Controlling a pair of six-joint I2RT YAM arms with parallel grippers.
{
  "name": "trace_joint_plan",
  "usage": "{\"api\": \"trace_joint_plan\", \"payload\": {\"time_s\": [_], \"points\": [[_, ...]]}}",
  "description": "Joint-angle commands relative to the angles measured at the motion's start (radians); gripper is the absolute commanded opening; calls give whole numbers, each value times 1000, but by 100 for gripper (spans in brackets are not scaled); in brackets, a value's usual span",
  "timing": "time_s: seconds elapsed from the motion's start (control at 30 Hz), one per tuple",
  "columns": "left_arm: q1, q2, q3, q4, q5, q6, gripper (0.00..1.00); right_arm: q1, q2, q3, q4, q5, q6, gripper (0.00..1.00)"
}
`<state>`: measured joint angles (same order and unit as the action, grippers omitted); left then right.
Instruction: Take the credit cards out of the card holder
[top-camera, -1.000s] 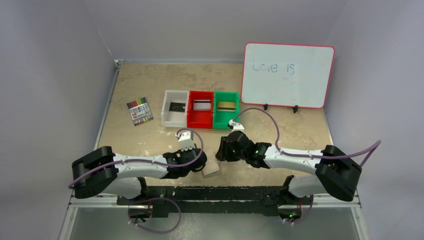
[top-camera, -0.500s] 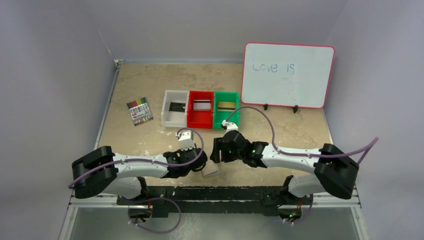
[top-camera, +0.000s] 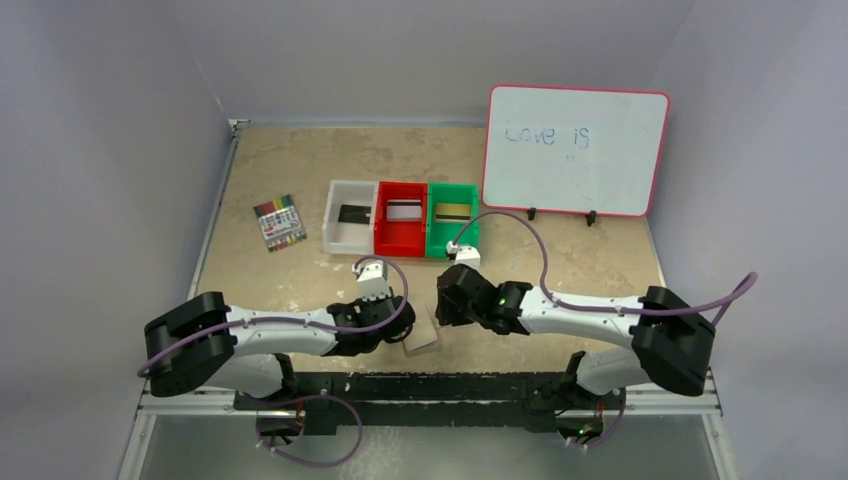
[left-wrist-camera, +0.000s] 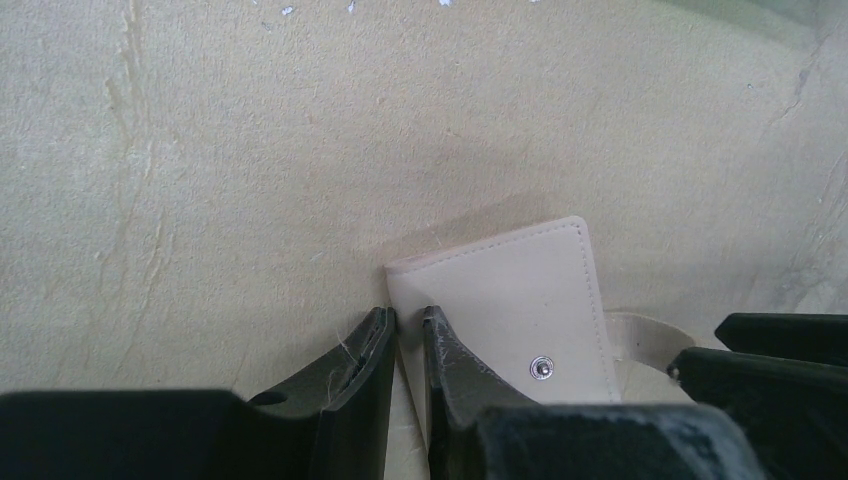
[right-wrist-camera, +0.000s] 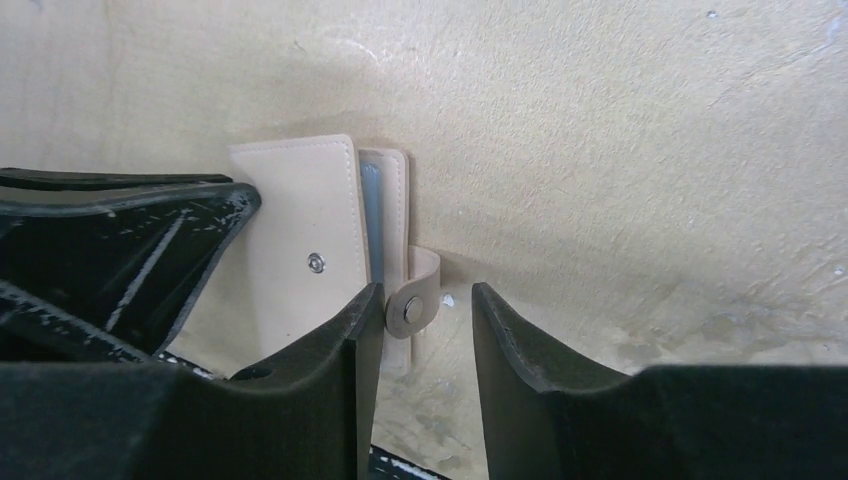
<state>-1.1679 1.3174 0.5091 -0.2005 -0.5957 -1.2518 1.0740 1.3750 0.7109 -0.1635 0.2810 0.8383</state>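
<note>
The beige card holder (top-camera: 422, 336) lies on the table between my two grippers. My left gripper (left-wrist-camera: 408, 318) is shut on the edge of its front flap (left-wrist-camera: 520, 300), beside the snap stud. My right gripper (right-wrist-camera: 425, 295) is open around the holder's snap tab (right-wrist-camera: 413, 300). The tab touches the left finger and the right finger stands apart. A pale blue inside (right-wrist-camera: 369, 215) shows between the flaps. A black credit card (top-camera: 352, 214), a silver one (top-camera: 403, 211) and a gold one (top-camera: 452, 212) lie in the bins.
White (top-camera: 335, 240), red (top-camera: 385, 245) and green (top-camera: 437, 248) bins stand in a row behind the grippers. A pack of coloured markers (top-camera: 279, 222) lies at the left. A whiteboard (top-camera: 575, 150) stands at the back right. The table's front edge is just in front of the holder.
My right gripper shifted slightly beside the holder, its jaws widening then narrowing around the tab. The left arm and the holder have not moved.
</note>
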Motion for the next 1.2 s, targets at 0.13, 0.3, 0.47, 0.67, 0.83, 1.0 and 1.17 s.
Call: {"api": "trace_joint_plan", "payload": {"time_s": [0.13, 0.3, 0.47, 0.67, 0.83, 1.0, 1.17], "points": [[1, 23, 11, -93, -2, 37, 16, -3, -44, -31, 26, 24, 39, 31], [1, 20, 13, -101, 0, 37, 16, -3, -14, -26, 55, 22, 35, 26], [1, 13, 6, -102, 1, 32, 16, -3, 11, -22, 43, 42, 46, 18], [-2, -19, 6, -113, -24, 22, 22, -3, -124, -43, 46, 120, 84, 0], [-8, -105, -10, -119, -65, -7, 38, -3, -298, -67, 143, 31, -5, 0], [-10, -234, -22, -189, -144, -44, 56, -3, -277, -43, 192, -30, -46, 0], [-10, -329, -43, -239, -177, -76, 60, -3, -172, 0, 200, -69, -44, 0]]}}
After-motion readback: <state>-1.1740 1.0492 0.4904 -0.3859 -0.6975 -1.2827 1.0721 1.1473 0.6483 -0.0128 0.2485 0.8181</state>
